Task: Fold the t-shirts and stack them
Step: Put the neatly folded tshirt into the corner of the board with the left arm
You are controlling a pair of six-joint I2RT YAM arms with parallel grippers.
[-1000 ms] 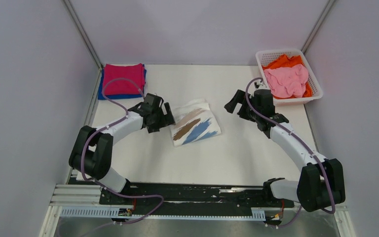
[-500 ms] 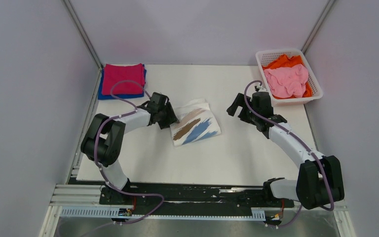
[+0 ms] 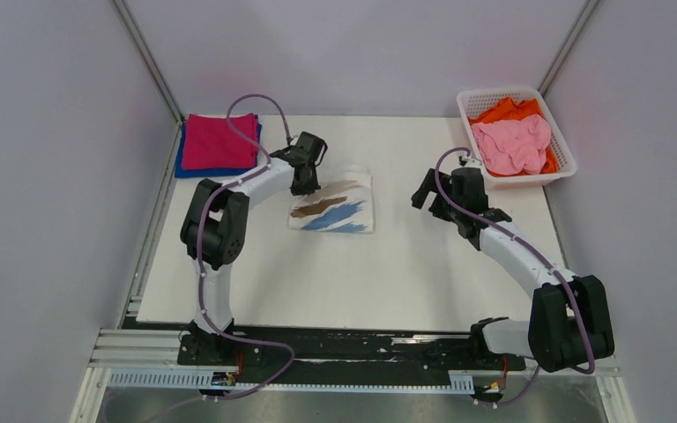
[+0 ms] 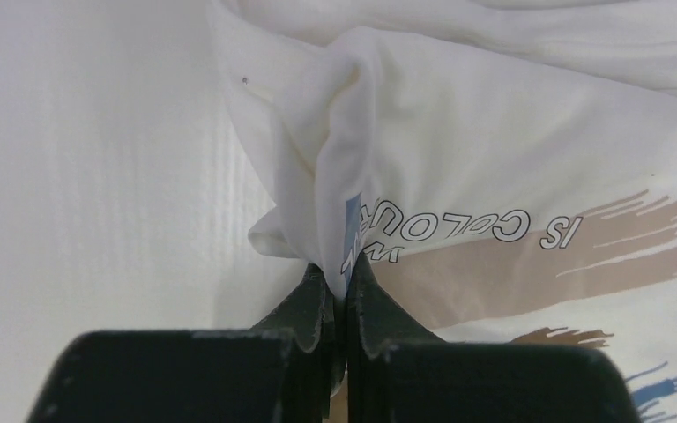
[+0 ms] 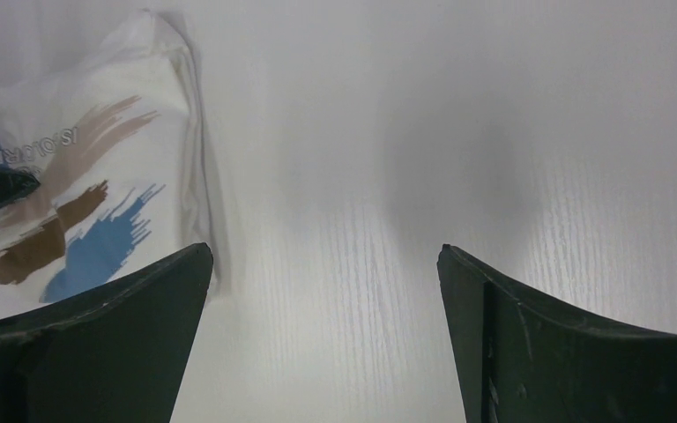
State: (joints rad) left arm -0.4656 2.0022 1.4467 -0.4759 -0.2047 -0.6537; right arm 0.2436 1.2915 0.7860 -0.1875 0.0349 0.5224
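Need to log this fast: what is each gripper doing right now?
Left gripper: closed, pinching a fold of the white printed t-shirt.
Right gripper: open, holding nothing.

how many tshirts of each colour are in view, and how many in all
white printed t-shirt: 1
magenta t-shirt: 1
blue t-shirt: 1
pink t-shirt: 1
orange t-shirt: 1
total: 5
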